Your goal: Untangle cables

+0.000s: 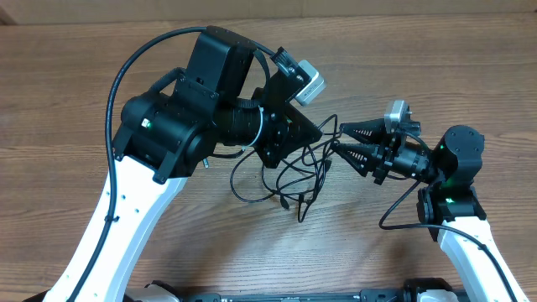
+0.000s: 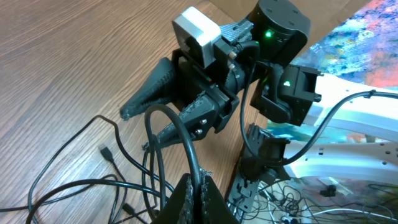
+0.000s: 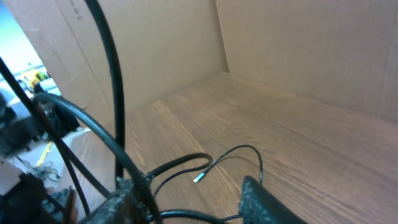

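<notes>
You're mid-separation here: your left gripper point(image 1: 317, 132) is pinched tight on a strand of the cables point(image 1: 285, 180), which sit bunched mid-scene. Just right of it, your right gripper point(image 1: 337, 137) is half-open around some strands, and I don't think it's clamped anything yet. Next you'd close on one and ease it right.

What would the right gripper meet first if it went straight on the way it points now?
Most likely the cables looped just ahead of the right gripper, then the left gripper; depth is unclear.
</notes>
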You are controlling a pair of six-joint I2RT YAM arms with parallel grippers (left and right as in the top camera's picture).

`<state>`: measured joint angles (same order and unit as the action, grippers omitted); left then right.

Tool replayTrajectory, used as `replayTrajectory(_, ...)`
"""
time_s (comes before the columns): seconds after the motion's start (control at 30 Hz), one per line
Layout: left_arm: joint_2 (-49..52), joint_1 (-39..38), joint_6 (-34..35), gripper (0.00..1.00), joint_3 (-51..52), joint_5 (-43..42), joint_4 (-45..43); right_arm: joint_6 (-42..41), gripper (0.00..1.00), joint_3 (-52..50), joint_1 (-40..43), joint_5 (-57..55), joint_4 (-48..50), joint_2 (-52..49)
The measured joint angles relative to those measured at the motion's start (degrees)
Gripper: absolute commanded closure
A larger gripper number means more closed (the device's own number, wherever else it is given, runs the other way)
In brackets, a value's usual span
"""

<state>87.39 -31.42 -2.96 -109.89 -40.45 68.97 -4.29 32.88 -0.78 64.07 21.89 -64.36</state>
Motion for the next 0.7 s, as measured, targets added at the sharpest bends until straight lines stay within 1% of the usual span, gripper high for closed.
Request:
replayTrajectory(0.17,0.02,0.0,1.11,0.96,0.0,-0.26,-0.04,-0.04,0.45,0.0,0.0,0.0,0.02,0.0)
replayTrajectory(0.33,1.01,-0.92,4.24,0.96,0.0,1.25,-0.61,0.0,0.44,0.0,0.0,-0.46,-0.02,0.0)
replayTrajectory(0.4,2.16,-2.19,4.74,0.96,0.0,1.2,-1.42,-0.04,0.44,0.0,-0.02,-1.62,-0.04,0.0)
replayTrajectory(0.5,3.89,-4.76,5.38,0.96,0.0,1.22,-1.73,-0.17,0.4,0.0,0.0,-3.32,-0.02,0.0)
replayTrajectory(0.7,4.57,-8.39,7.43,0.96,0.0,1.22,-4.13,-0.22,0.39,0.0,0.0,-5.14,-0.63,0.0)
